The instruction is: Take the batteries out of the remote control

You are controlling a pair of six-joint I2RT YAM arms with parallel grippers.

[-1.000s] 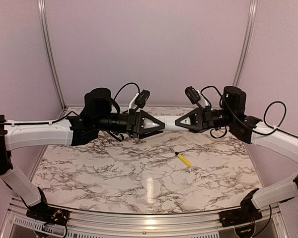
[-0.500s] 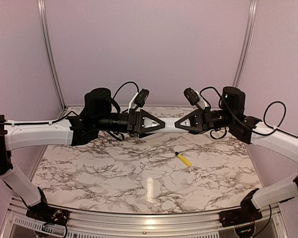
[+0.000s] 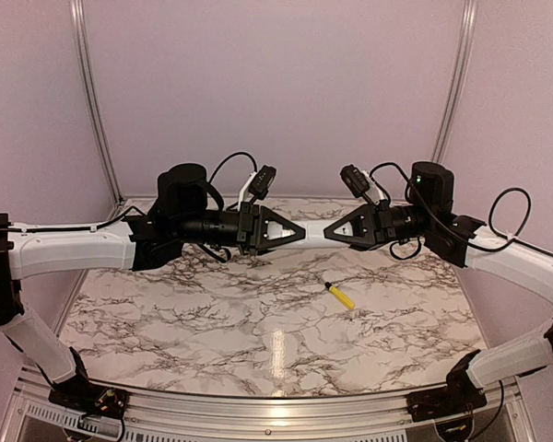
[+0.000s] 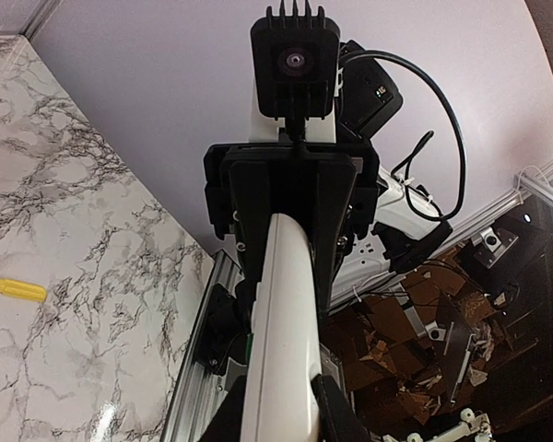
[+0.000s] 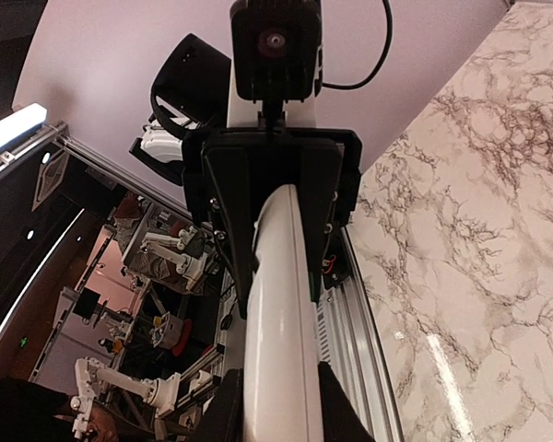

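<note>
Since the remote [image 3: 314, 228] must be fixed at both ends before its batteries can come out, I find it in the top view hanging in the air, level, above the far part of the table [image 3: 212, 313]. The left claw [image 3: 296, 232] is closed on its left end and the right claw [image 3: 333, 230] on its right end, tip facing tip, with only a short white piece showing between them. Both arms reach far forward and bend inward, with the wrists horizontal. A screwdriver [image 3: 340, 296] lies on the table below, nearer the right arm, and nothing touches it.

From the left wrist, the remote [image 4: 281, 331] runs straight away from the camera. Its near end is pinched between the left claw's fingers [image 4: 336, 419], and its far end sits inside the right claw [image 4: 291, 216]. The face toward me is smooth. I see no compartment and no batteries, so I judge they are on a hidden side.

From the right wrist the picture is mirrored: the remote [image 5: 281, 313] is clamped near me, and the left claw [image 5: 275, 198] grips the far end. No batteries show here either.
</note>
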